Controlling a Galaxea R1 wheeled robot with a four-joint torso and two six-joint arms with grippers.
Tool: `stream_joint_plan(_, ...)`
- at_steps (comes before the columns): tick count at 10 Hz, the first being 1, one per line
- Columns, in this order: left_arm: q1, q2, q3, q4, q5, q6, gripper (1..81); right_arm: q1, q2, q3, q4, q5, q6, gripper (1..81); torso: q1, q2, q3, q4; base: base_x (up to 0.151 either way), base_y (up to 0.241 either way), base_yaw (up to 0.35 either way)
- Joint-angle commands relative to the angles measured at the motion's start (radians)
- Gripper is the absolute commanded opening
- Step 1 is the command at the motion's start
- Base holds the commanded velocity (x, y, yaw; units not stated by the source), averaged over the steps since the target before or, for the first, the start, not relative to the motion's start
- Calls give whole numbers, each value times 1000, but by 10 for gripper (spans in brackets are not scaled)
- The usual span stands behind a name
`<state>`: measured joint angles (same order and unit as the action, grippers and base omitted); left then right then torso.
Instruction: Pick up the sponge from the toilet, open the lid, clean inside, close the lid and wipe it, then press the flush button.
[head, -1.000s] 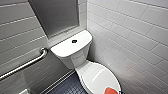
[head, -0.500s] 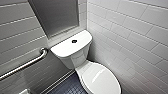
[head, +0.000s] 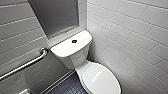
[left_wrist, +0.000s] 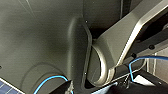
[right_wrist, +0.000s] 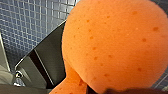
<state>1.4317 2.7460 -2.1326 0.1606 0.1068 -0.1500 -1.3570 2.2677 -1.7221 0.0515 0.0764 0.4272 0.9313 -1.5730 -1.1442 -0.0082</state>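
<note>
From my head camera the lid (head: 101, 80) runs off the bottom edge, so its front end is cut away, and it covers the bowl of the toilet (head: 75, 58). The grab bar (head: 25, 65) leaves by the left edge, its far end unseen. A white object (head: 23, 92) in the bottom left corner is cut too short for me to tell what it is. The flush button (head: 74, 41) is too small to show any rim. At my right wrist the sponge (right_wrist: 115, 45) is cut off at the picture's edges and hides much of the tiled floor (right_wrist: 27, 22). At my left wrist a blue cable (left_wrist: 137, 61) passes behind my own dark parts.
</note>
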Motion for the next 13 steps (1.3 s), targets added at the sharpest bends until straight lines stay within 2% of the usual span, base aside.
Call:
stream_joint_plan(1,16,-1,19,0,82,9,811,-80,63,-16,-67,6,-4,10,-64,100,99,0,0,0,0)
stream_joint_plan(2,17,5,11,0,82,9,811,-98,97,-51,-73,6,-4,10,-77,119,112,0,0,0,0)
stream_joint_plan(4,17,26,-50,-9,82,7,811,-129,172,-112,-111,6,-5,10,-116,181,177,0,0,0,0)
stream_joint_plan(5,17,38,-75,-9,82,3,811,-139,199,-131,-124,6,-5,10,-140,217,214,20,0,0,0)
stream_joint_plan(6,17,51,-107,-10,82,0,811,-153,222,-143,-142,6,-5,10,-161,250,248,0,0,0,0)
stream_joint_plan(7,25,58,-127,-10,80,0,811,-161,242,-148,-150,6,-4,10,-187,288,284,3,0,0,0)
stream_joint_plan(8,32,65,-147,-9,77,0,811,-169,259,-158,-156,6,-5,10,-211,324,224,4,0,0,0)
stream_joint_plan(9,34,83,-176,-7,76,0,811,-170,287,-205,-157,6,-4,10,-231,353,242,4,0,0,0)
stream_joint_plan(12,34,137,-270,-6,77,1,811,-179,402,-416,-156,-4,-2,10,-294,451,259,4,0,0,0)
stream_joint_plan(13,33,152,-288,-4,77,1,811,-181,434,-465,-156,-4,-2,10,-318,488,283,4,0,0,0)
